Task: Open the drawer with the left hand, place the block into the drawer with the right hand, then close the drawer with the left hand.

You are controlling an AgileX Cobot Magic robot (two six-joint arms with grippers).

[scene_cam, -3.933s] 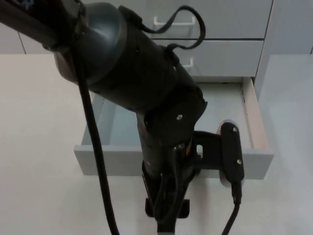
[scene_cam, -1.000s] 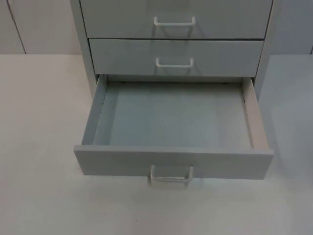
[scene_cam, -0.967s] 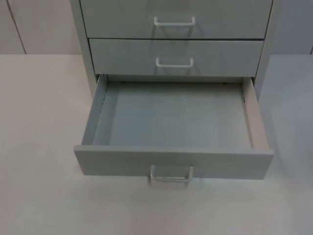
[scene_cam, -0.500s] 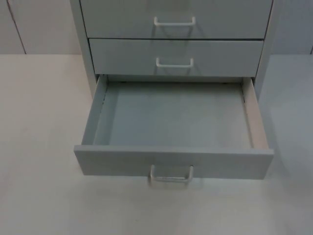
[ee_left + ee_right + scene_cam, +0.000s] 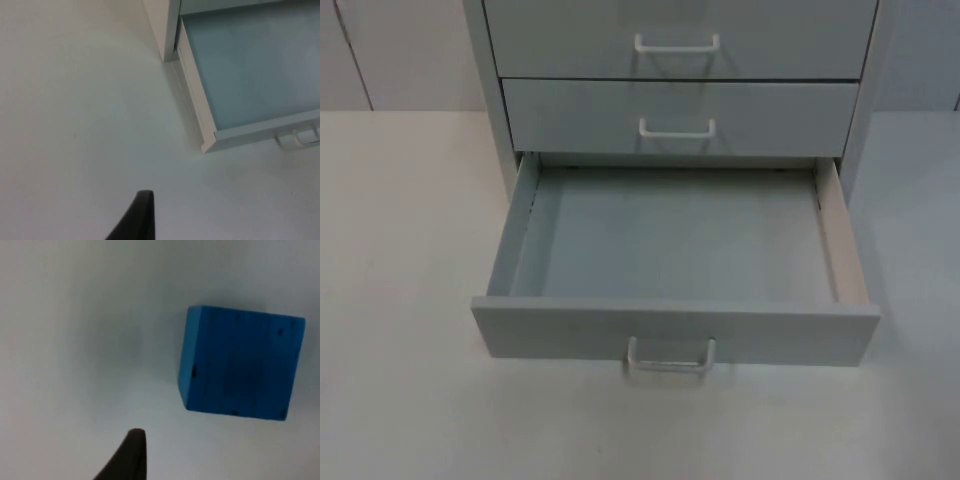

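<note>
The grey cabinet's bottom drawer (image 5: 570, 330) stands pulled out toward me, its blue-grey floor bare, with a white handle (image 5: 670, 357) on its front. In the left wrist view the same drawer (image 5: 250, 65) shows its left front corner, and my left gripper (image 5: 137, 220) hangs over the white table to the left of it, apart from it. A blue block (image 5: 240, 362) lies flat on the white table in the right wrist view. My right gripper (image 5: 127, 455) hovers close above the table beside the block, not touching it.
Above the open drawer are two shut drawers (image 5: 680, 118) with white handles (image 5: 677, 42). The cabinet's left front post (image 5: 162, 30) meets the table next to the drawer's side wall. White table (image 5: 400, 250) stretches left, right and in front of the drawer.
About four seconds ago the left arm hung over the drawer's front at the handle; it has since left the top view. The drawer stays open as far as before.
</note>
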